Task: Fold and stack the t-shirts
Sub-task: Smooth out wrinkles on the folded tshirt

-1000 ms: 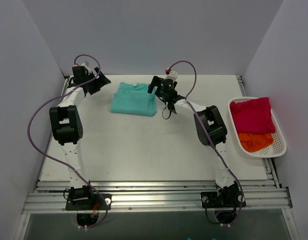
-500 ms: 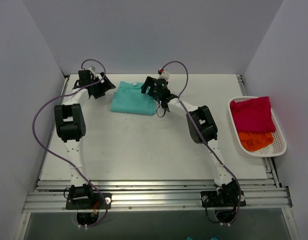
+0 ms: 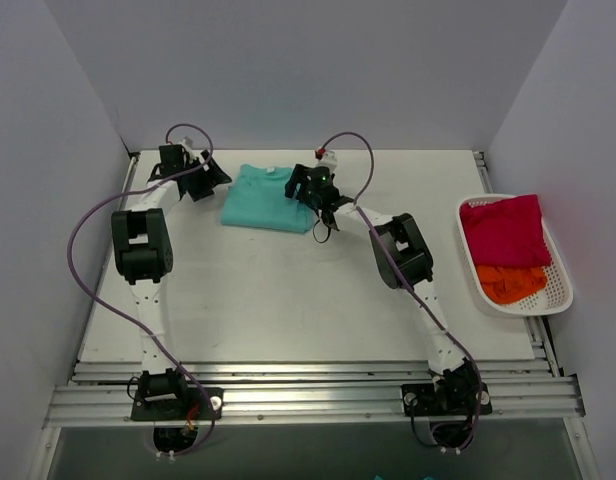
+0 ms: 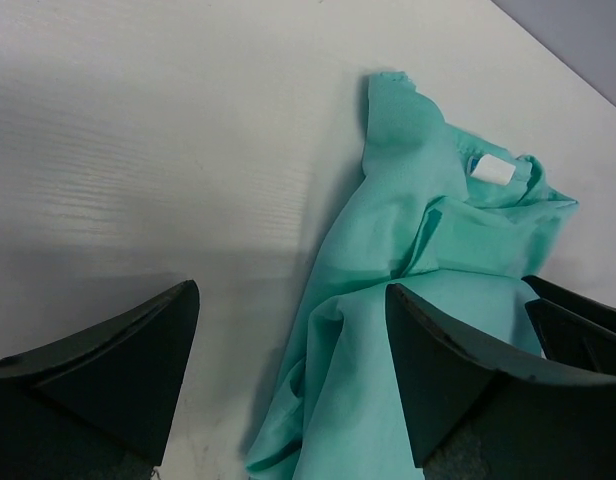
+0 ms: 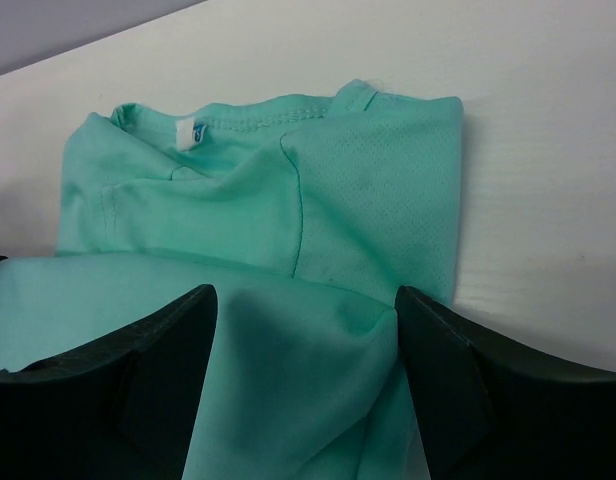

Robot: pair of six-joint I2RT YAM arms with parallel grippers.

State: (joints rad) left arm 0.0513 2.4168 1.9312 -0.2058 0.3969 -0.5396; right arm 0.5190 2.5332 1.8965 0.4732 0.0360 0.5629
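Note:
A teal t-shirt [image 3: 266, 200] lies folded at the back of the table, collar toward the far wall. My left gripper [image 3: 214, 178] is open at its left edge; in the left wrist view [image 4: 293, 330] the jaws straddle the shirt's left fold [image 4: 388, 330]. My right gripper [image 3: 297, 184] is open over the shirt's right side; in the right wrist view [image 5: 306, 320] the jaws stand wide above the teal cloth [image 5: 288, 220]. A magenta-red t-shirt [image 3: 503, 230] and an orange t-shirt [image 3: 510, 282] lie bunched in the basket.
A white slotted plastic basket [image 3: 566, 290] stands at the table's right edge. Grey walls close in the back and both sides. Purple cables loop above both arms.
Both grippers have moved down toward the teal shirt, the left staying at its left edge, the right edging slightly leftward over its right side. The shirt has not moved.

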